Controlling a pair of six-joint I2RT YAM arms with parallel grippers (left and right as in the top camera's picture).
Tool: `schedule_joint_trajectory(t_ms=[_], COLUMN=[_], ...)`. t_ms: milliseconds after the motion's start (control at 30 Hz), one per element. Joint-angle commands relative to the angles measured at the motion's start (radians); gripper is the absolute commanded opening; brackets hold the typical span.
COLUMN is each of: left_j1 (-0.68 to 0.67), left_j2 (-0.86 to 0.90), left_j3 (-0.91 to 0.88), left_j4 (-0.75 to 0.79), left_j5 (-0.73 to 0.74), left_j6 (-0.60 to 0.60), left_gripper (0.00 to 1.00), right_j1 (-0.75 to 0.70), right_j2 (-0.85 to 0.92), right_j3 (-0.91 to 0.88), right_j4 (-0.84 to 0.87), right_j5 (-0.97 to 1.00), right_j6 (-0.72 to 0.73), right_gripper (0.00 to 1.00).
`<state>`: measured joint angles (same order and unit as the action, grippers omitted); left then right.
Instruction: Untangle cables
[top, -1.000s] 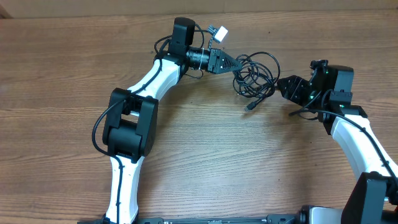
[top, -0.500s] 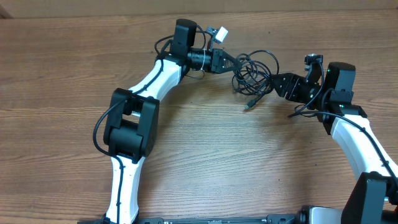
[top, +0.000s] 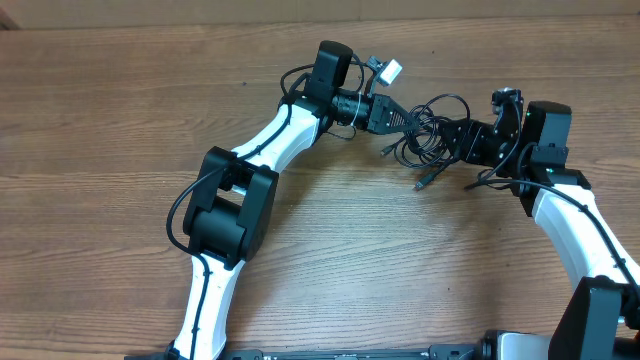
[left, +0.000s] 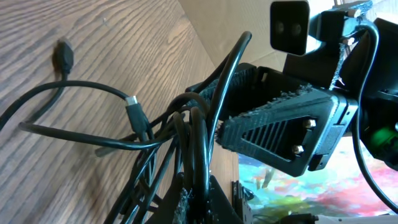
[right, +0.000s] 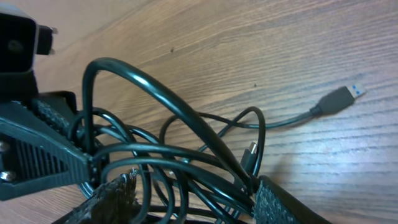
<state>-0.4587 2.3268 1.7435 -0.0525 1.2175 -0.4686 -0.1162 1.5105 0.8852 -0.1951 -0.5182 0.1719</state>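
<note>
Cables (top: 432, 135) hung as one tangled black bundle above the wooden table (top: 120, 120), far-centre-right in the overhead view, between the two gripper tips. Loops crossed over each other and several strands were bunched at one side. One loose end with a dark USB plug (top: 422, 184) trailed toward the near side and hung above the wood; the right wrist view showed the same plug (right: 341, 98) off to the side of the bundle. A smaller silver-tipped plug (left: 135, 112) hung in the tangle, lifted off the table. Left gripper (top: 405, 120) was pressed together, pinching a bunch of strands at the bundle's left edge; in its own wrist view the strands ran straight down into its fingers (left: 186, 205). Right gripper (top: 452, 140) stood spread at the bundle's right edge, with strands passing between its fingers (right: 115, 193), no pinch visible. The two grippers were close, tips facing each other across the tangle.
</note>
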Motion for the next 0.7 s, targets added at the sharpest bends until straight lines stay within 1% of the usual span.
schedule_joint_trajectory(t_ms=[0,200,400,667], left_j1=[0.002,0.013,0.013,0.006], left_j2=[0.005,0.005,0.005,0.005], left_j3=[0.002,0.002,0.002,0.002], left_j4=[0.009,0.01,0.058,0.061], left_j5=[0.039,0.047,0.162,0.252], left_j6=[-0.024,-0.101,-0.137,-0.137], left_gripper=[0.04,0.04,0.04,0.04], right_j1=[0.005,0.005,0.005,0.005], right_j2=[0.005,0.005,0.005,0.005], right_j3=[0.018,0.018,0.018,0.018], right_j4=[-0.009,-0.027,-0.027,-0.016], right_j5=[0.006,0.013,0.048,0.118], right_j6=[-0.019,-0.026,-0.024,-0.016], right_gripper=[0.6,0.59,0.6,0.6])
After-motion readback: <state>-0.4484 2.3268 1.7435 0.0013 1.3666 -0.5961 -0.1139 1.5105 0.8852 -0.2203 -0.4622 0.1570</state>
